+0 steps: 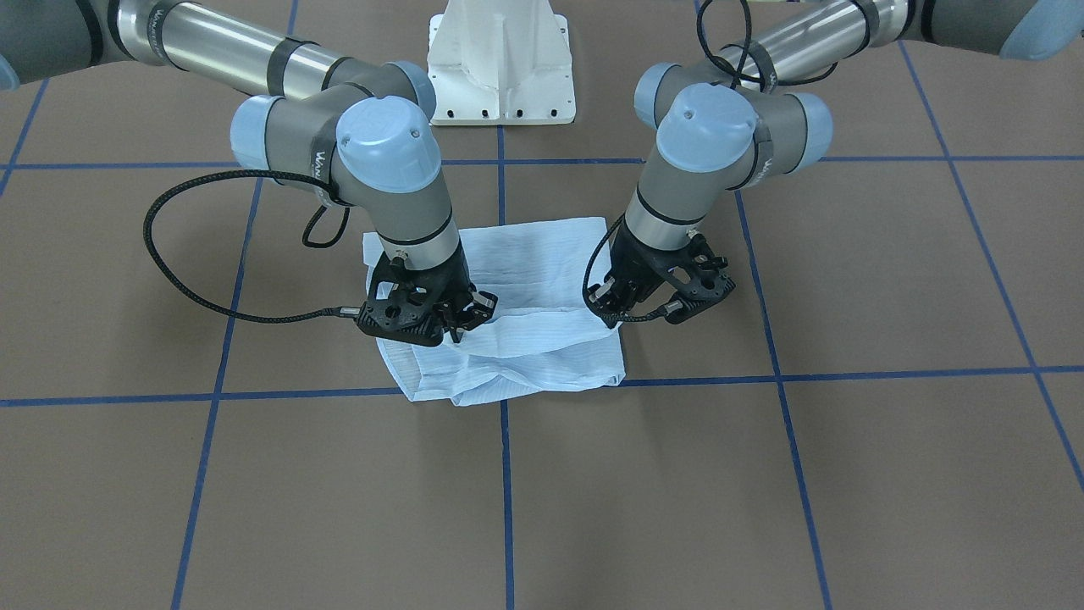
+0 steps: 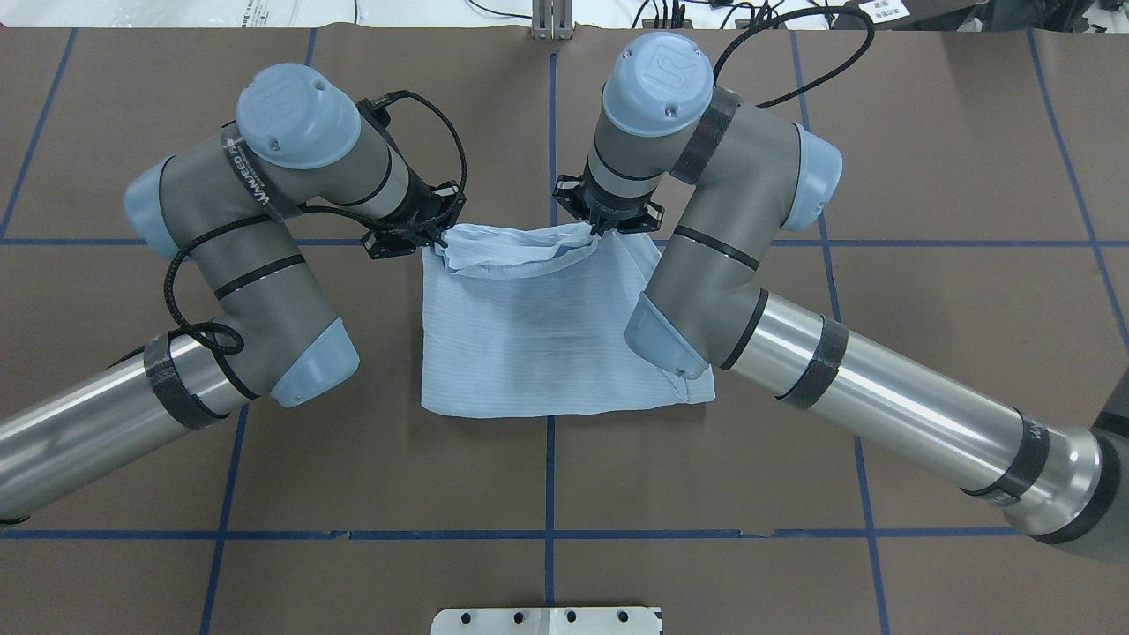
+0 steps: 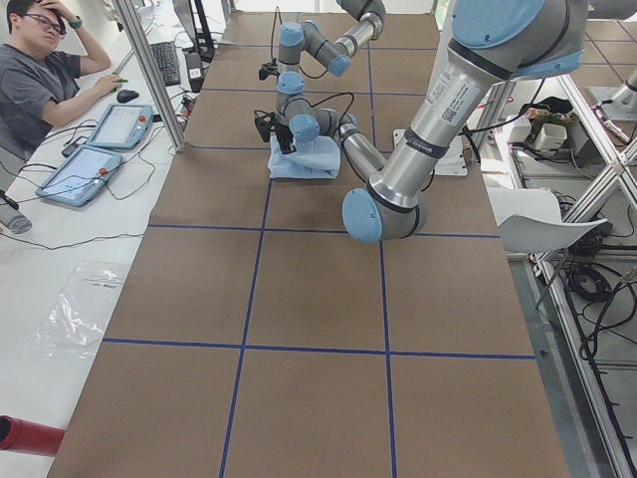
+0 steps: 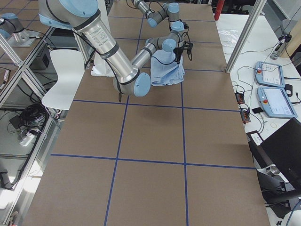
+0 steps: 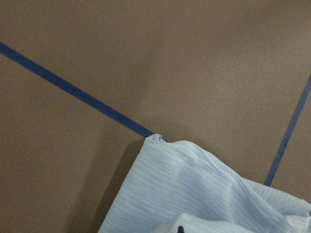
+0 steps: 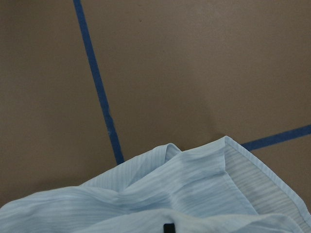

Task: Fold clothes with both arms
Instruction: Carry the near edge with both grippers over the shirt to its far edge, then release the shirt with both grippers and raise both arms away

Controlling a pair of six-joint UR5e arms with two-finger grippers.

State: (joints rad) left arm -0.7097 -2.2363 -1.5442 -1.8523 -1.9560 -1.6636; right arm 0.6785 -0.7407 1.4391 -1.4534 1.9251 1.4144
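Observation:
The pale-blue striped shirt (image 1: 525,263) lies folded into a rough rectangle (image 2: 529,335) at the middle of the brown table. Its edge farthest from the robot's base is lifted and sags between the two grippers. My left gripper (image 2: 434,236) (image 1: 616,318) is shut on one corner of that lifted edge. My right gripper (image 2: 604,227) (image 1: 461,326) is shut on the other corner. Each wrist view shows crinkled shirt fabric (image 5: 184,189) (image 6: 184,189) hanging just below the camera over the table. The collar and buttons are hidden.
Blue tape lines (image 1: 504,474) grid the brown table. The white pedestal base (image 1: 500,68) stands behind the shirt. A person (image 3: 40,80) sits at a side desk with teach pendants (image 3: 100,149). A white chair (image 4: 61,75) stands beside the table.

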